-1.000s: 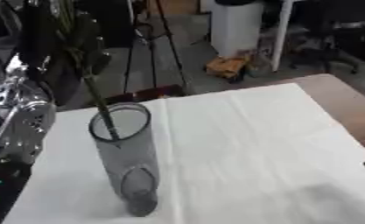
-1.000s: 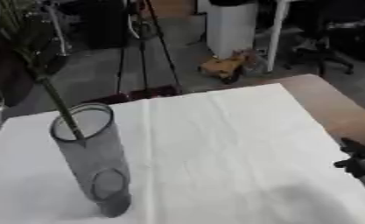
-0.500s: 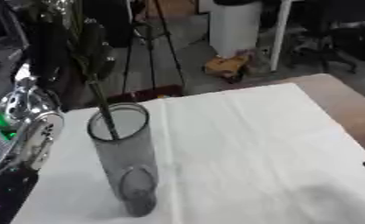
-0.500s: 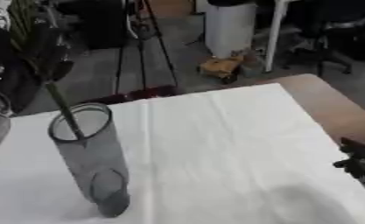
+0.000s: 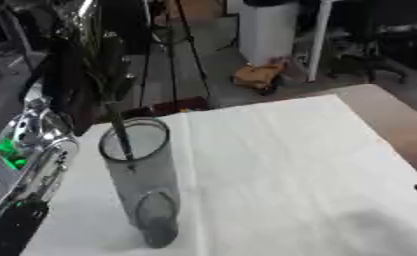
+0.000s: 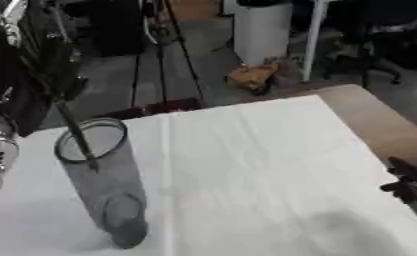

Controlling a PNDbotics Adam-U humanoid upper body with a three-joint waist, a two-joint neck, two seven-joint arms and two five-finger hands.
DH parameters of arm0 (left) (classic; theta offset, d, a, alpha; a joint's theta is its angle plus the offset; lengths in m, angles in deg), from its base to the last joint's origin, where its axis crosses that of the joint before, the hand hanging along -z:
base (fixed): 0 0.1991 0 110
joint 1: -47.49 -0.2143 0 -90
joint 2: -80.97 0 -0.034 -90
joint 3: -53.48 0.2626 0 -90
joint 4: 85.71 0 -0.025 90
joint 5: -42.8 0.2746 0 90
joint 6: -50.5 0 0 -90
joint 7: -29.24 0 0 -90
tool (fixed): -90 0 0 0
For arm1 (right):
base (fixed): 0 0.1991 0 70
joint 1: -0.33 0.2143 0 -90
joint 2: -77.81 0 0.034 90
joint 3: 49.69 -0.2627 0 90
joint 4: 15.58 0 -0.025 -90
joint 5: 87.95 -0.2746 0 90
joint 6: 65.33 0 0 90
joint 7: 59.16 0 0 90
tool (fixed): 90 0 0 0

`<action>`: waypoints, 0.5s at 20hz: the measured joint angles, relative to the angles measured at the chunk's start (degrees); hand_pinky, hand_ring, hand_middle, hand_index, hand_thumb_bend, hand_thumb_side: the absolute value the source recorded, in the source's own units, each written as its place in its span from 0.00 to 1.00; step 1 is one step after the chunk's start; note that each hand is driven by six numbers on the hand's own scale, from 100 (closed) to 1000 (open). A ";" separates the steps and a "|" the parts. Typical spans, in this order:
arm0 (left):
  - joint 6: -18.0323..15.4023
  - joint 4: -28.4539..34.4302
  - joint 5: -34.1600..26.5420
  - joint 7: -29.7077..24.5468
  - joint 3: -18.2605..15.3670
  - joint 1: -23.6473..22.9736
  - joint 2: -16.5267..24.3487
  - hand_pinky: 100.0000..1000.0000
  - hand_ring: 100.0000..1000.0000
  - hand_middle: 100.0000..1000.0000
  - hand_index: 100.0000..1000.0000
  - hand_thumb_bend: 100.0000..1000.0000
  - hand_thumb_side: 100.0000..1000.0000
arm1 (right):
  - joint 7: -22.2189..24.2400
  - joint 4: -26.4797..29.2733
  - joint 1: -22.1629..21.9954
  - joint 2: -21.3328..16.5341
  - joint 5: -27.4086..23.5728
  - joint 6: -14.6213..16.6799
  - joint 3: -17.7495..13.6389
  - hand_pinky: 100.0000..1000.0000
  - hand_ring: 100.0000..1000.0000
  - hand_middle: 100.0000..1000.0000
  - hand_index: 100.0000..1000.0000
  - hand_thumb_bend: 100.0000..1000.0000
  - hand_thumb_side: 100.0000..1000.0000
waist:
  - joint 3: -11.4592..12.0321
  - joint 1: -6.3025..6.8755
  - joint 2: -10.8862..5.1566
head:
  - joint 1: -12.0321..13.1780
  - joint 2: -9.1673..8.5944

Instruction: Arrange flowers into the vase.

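A grey see-through cylinder vase (image 5: 146, 185) stands on the white tablecloth (image 5: 273, 165) at the left. A flower stem (image 5: 120, 135) with dark green leaves (image 5: 106, 60) slants down into the vase mouth, and its lower end hangs partway down inside. My left hand (image 5: 63, 82), dark and blurred, is up beside the leaves above the vase and looks shut on the stem. Its silver forearm (image 5: 36, 150) rises along the left edge. My right hand (image 6: 410, 189) shows at the right edge with fingers relaxed, holding nothing.
The bare wooden table edge (image 6: 378, 125) shows at the right beyond the cloth. Behind the table are a tripod (image 5: 172, 55), a white bin (image 5: 268, 30) and office chairs on the floor.
My left forearm has shifted along the left edge and the hand is still up by the leaves. The stem stays in the vase mouth. The right hand has not moved.
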 measured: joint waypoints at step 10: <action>0.16 -0.57 0.51 0.31 0.32 -0.54 -0.73 0.00 0.00 0.00 0.10 0.33 0.93 | 0.19 0.01 -0.03 0.00 0.00 -0.19 0.00 0.62 0.97 0.32 0.68 0.41 0.49 | -0.05 0.02 0.00 | -0.12 0.00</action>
